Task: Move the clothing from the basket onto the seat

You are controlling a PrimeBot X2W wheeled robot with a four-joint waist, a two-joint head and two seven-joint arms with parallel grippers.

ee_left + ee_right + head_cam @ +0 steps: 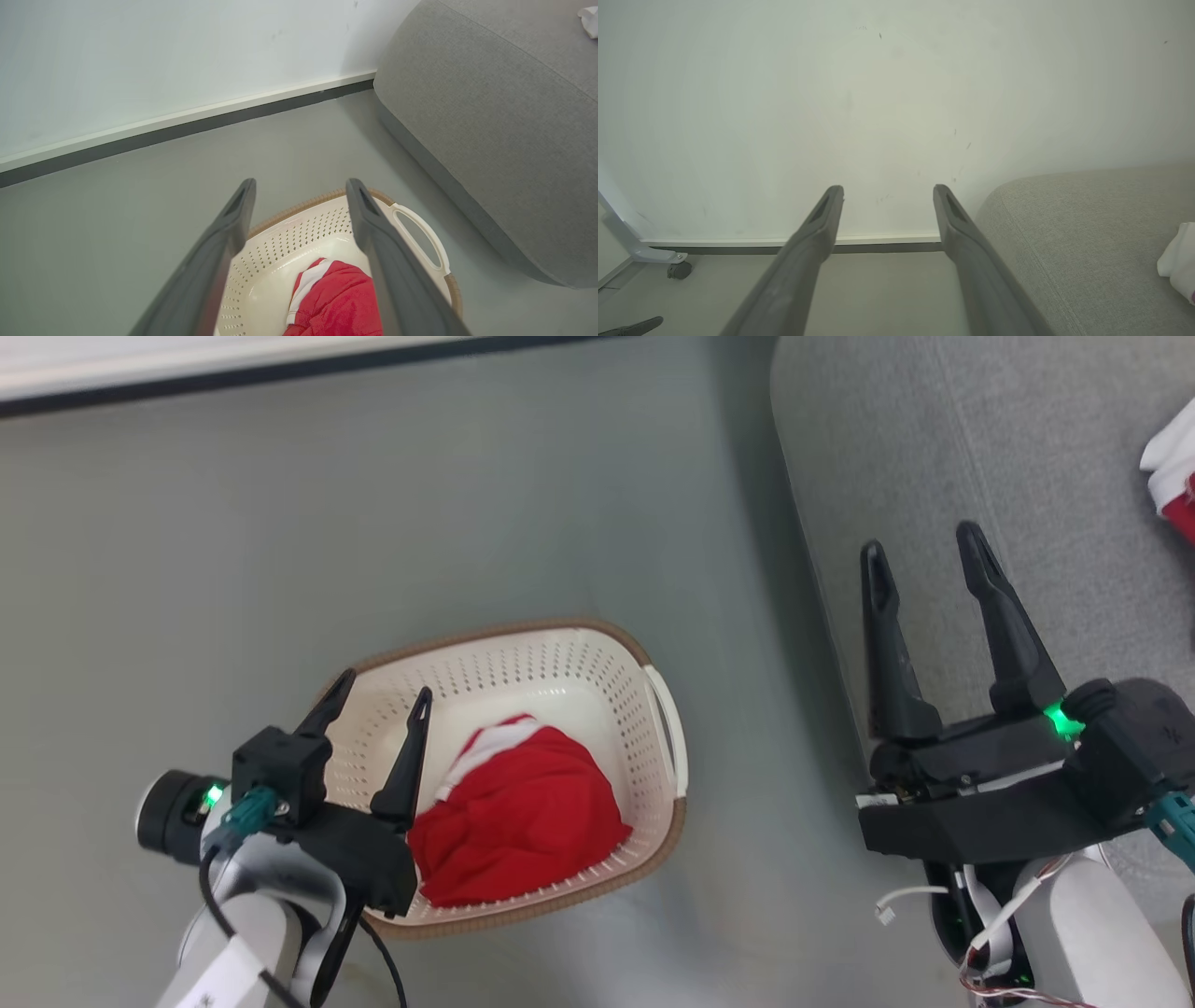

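A red garment with white trim (pixel 523 812) lies bunched in the cream perforated basket (pixel 569 672) on the grey floor; it is also seen in the left wrist view (pixel 338 303), inside the basket (pixel 299 233). My left gripper (pixel 383 695) hangs open over the basket's left side, nothing between its fingers (pixel 233 224). The big grey seat (pixel 980 457) fills the right. Another red and white garment (pixel 1172 476) lies on it at the right edge. My right gripper (pixel 924 555) is open above the seat's left edge, empty.
A white wall with a dark baseboard (pixel 187 128) runs behind the basket. A wheeled white stand leg (pixel 649 255) rests on the floor at the left of the right wrist view. Bare grey floor (pixel 280 541) lies between the basket and the wall.
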